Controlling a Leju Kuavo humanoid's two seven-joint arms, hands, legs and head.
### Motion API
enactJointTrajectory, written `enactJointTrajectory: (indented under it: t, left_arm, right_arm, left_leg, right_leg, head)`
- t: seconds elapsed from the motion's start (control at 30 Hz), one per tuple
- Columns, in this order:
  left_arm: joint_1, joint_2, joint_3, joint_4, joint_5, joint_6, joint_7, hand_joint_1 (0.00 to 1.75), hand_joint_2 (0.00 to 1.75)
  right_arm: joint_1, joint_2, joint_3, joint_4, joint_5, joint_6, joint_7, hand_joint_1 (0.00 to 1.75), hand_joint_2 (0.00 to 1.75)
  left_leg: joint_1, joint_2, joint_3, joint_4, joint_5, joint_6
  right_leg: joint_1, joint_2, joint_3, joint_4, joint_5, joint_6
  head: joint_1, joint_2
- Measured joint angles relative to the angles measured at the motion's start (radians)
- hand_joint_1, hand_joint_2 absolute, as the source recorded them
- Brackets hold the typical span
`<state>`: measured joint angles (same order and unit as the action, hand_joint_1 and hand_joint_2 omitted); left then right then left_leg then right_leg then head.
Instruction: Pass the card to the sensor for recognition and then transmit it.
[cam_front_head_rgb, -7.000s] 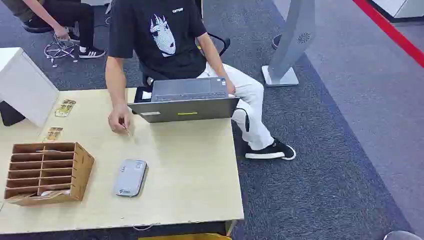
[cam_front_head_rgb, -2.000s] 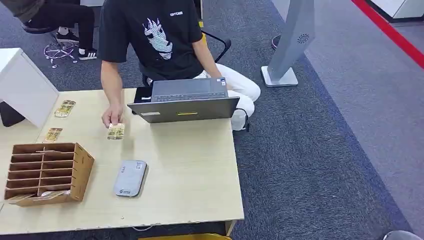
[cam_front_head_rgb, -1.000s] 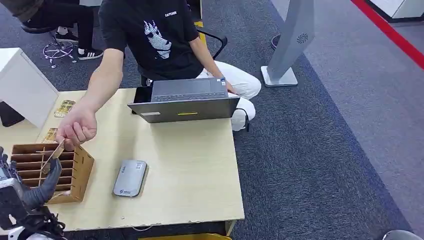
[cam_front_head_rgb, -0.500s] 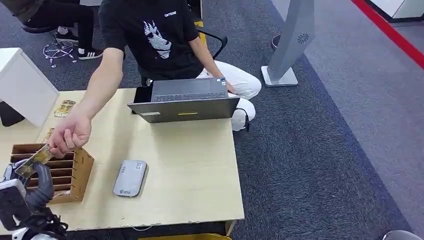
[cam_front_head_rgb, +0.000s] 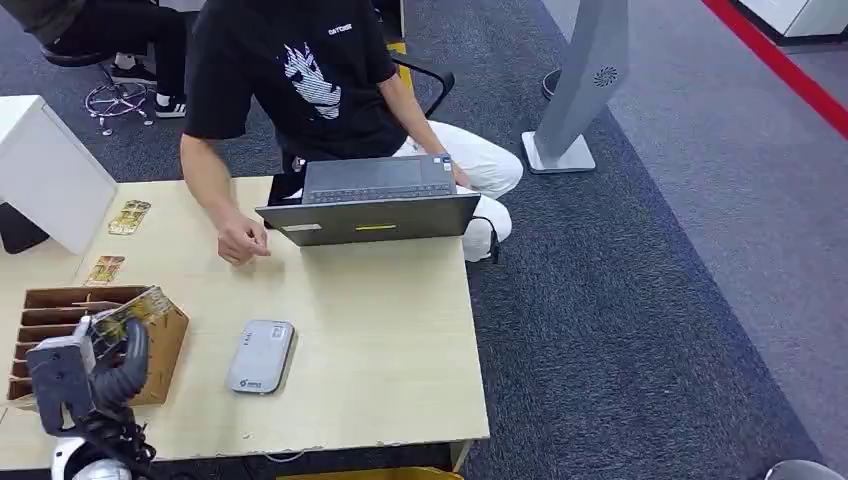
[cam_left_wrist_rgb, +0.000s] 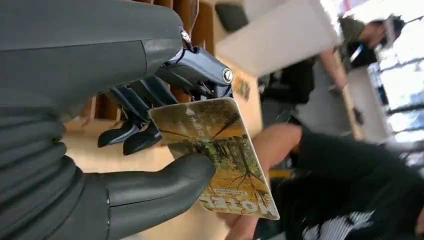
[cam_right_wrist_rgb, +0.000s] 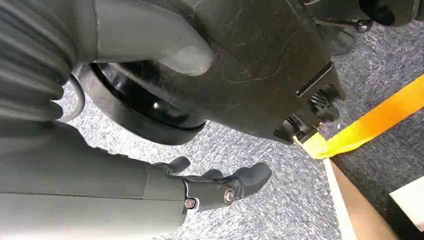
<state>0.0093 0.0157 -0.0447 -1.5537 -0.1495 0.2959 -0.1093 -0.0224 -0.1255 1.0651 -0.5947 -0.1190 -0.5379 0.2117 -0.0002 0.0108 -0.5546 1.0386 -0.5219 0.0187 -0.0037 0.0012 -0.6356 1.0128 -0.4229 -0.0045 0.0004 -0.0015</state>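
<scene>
Office or lab demo space.
A person (cam_front_head_rgb: 310, 80) is sitting behind a laptop (cam_front_head_rgb: 372, 200) lying on a pale worktop (cam_front_head_rgb: 380, 340); grey carpet (cam_front_head_rgb: 650, 300) is spreading beyond the laptop, a grey kiosk stand (cam_front_head_rgb: 585, 85) standing there.

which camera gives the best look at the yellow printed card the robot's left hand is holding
The left wrist view: the yellow printed card sits close up, pinched between the left hand's thumb and dark fingers, its tree picture plain. The head view shows the card small, above the wooden slotted box. The right wrist view looks at the floor.
</scene>
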Motion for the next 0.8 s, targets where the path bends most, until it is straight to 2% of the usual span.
enactJointTrajectory:
  t: [0.07,0.23,0.33,0.4,0.57,0.8]
  left_arm:
    - [-0.001,0.011,-0.028,0.008,0.005,-0.039,0.056,1.75,1.75]
    - [-0.002,0.04,-0.072,0.035,-0.004,-0.099,0.114,1.75,1.75]
    - [-0.007,0.07,-0.098,0.068,-0.04,-0.154,0.206,1.75,1.75]
    - [-0.007,0.091,-0.109,0.09,-0.076,-0.162,0.273,1.75,1.75]
    - [-0.014,0.128,-0.12,0.135,-0.161,-0.161,0.337,1.75,1.75]
    - [-0.024,0.15,-0.123,0.179,-0.19,-0.171,0.372,1.75,1.75]
  right_arm:
    - [0.0,0.0,-0.008,0.0,0.005,0.004,0.0,0.0,1.75]
    - [0.0,0.0,-0.018,0.001,0.018,0.017,-0.005,0.0,1.75]
    - [-0.005,0.002,-0.021,0.005,0.021,0.031,-0.009,0.0,1.75]
    - [-0.008,0.005,-0.022,0.011,0.025,0.038,-0.011,0.0,1.75]
    - [-0.011,0.011,-0.034,0.022,0.037,0.051,-0.018,0.0,1.75]
    - [-0.013,0.02,-0.048,0.03,0.054,0.061,-0.02,0.0,1.75]
  left_leg:
    - [0.0,0.0,0.0,0.0,0.0,0.0]
    - [0.0,0.0,0.0,0.0,0.0,0.0]
    - [0.0,0.0,0.0,0.0,0.0,0.0]
    - [0.0,0.001,0.0,0.0,0.0,0.0]
    - [0.001,0.0,0.0,0.0,0.0,0.0]
    - [0.001,0.0,0.0,0.0,0.0,0.0]
  right_leg:
    - [0.0,0.0,0.0,0.0,0.0,0.0]
    - [0.0,0.0,0.0,0.0,0.0,0.0]
    - [0.0,0.0,0.0,0.0,0.0,0.0]
    - [0.0,0.001,0.0,0.0,0.0,0.0]
    - [0.0,0.0,0.0,0.0,0.0,0.0]
    - [0.0,0.0,0.0,0.0,0.0,0.0]
  head:
    - [0.0,0.0]
    - [0.0,0.0]
    - [0.0,0.0]
    - [0.0,0.0]
    - [0.0,0.0]
    - [0.0,0.0]
